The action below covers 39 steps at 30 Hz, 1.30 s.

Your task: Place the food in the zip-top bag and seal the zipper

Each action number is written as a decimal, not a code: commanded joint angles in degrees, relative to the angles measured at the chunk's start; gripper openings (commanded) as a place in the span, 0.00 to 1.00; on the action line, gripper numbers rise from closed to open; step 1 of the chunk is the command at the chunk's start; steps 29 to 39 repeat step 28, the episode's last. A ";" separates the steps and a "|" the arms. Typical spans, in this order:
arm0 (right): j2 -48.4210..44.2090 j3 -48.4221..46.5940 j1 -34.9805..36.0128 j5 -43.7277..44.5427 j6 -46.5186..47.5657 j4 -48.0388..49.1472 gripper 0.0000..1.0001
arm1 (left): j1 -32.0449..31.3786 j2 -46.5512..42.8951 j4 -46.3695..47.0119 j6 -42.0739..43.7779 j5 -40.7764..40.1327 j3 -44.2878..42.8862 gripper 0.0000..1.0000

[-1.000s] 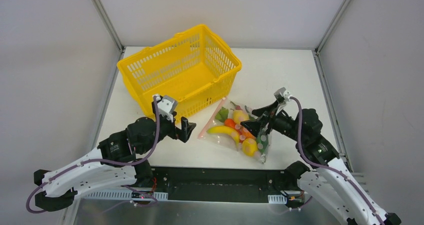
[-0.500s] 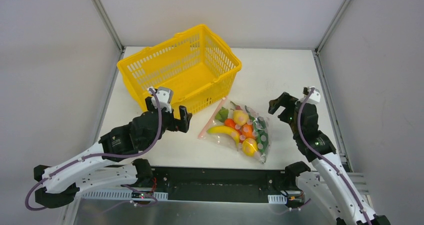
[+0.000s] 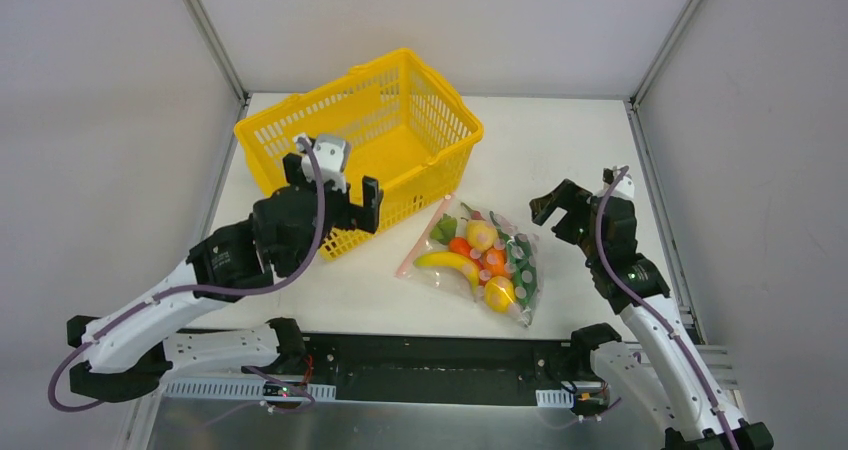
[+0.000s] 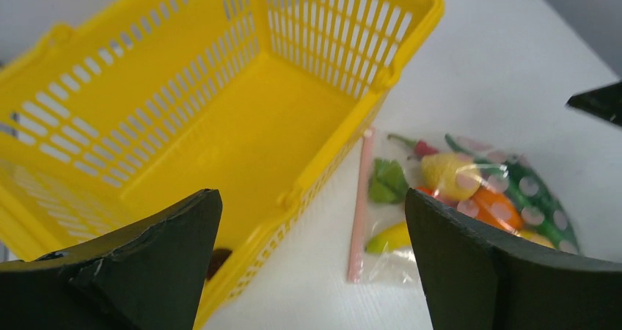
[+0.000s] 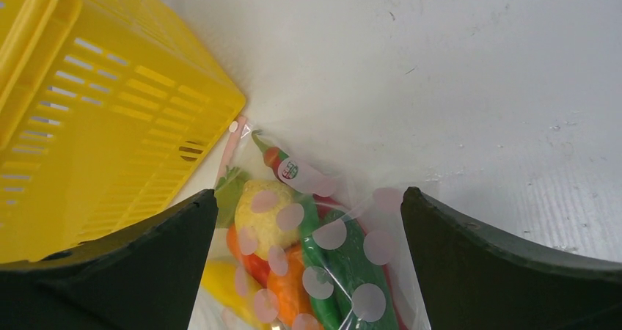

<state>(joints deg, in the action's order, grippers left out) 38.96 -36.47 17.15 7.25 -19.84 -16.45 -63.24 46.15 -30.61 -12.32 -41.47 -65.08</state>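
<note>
The zip-top bag [image 3: 478, 260] lies flat on the white table, just right of the basket, and neither gripper touches it. The food [image 3: 482, 253] is inside it: a lemon [image 5: 270, 211], green peppers [image 5: 352, 264], a red chili [image 5: 277, 160], orange fruit [image 4: 493, 207] and a banana [image 3: 448, 262]. The zipper [image 4: 359, 214] is the pink strip along the bag's left edge, nearest the basket. My left gripper [image 3: 333, 185] hovers open above the basket's near corner, left of the bag. My right gripper [image 3: 558, 210] hangs open, raised to the right of the bag.
A yellow plastic basket [image 3: 300, 130] stands at the back left, its near right corner [image 5: 235, 99] close to the bag's top end. Grey walls enclose the table on three sides. The arms' bases sit on the near rail [image 3: 430, 365].
My right gripper came off the bag's right side, moved down and to the right, and opened fully. My left arm rose and drew back toward the basket. The bag stayed in place.
</note>
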 commanded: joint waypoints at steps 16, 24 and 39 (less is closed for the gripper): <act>-1.70 -4.57 -0.40 3.53 0.43 -2.59 1.00 | 39.59 -3.21 -6.29 -4.24 20.36 -5.92 0.99; -3.15 -5.54 -0.42 1.09 0.65 -3.61 1.00 | 39.64 -9.99 -13.84 -9.85 17.28 -1.65 0.99; -4.07 -5.44 -0.33 0.87 0.51 -3.49 1.00 | 39.59 -10.68 -13.58 -10.08 16.49 -1.50 0.99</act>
